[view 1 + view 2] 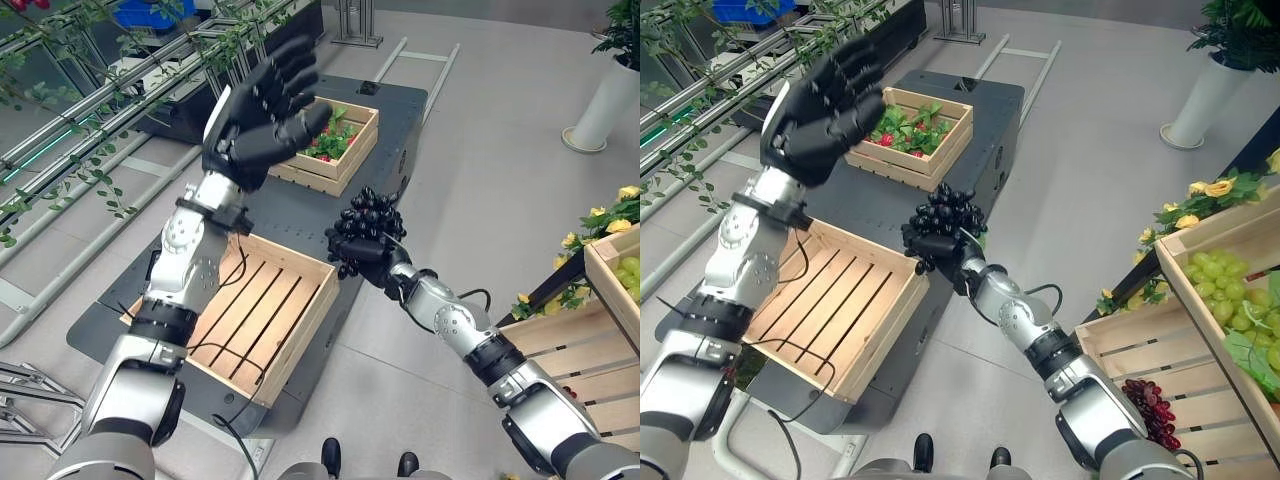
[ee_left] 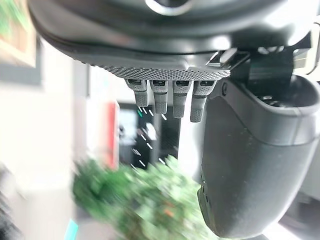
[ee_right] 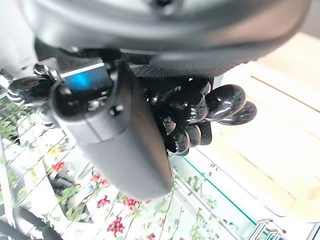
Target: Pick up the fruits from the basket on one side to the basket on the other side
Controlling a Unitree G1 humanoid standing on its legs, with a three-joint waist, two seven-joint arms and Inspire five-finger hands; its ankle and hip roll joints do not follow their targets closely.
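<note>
Grey floor surrounds a dark cart (image 1: pixel 400 110); right hand (image 1: pixel 362 250) clamps black grapes (image 1: pixel 372 212) at 3 o'clock of the slatted crate (image 1: pixel 262 312); left hand (image 1: pixel 262 112) is raised, fingers open.

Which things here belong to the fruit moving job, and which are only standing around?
Job:
- right hand gripping black grapes
- empty wooden crate
- crate of dark grapes at the robot's right

Standing around:
- raised open left hand
- strawberry crate
- green grape crate
- white planter
</note>
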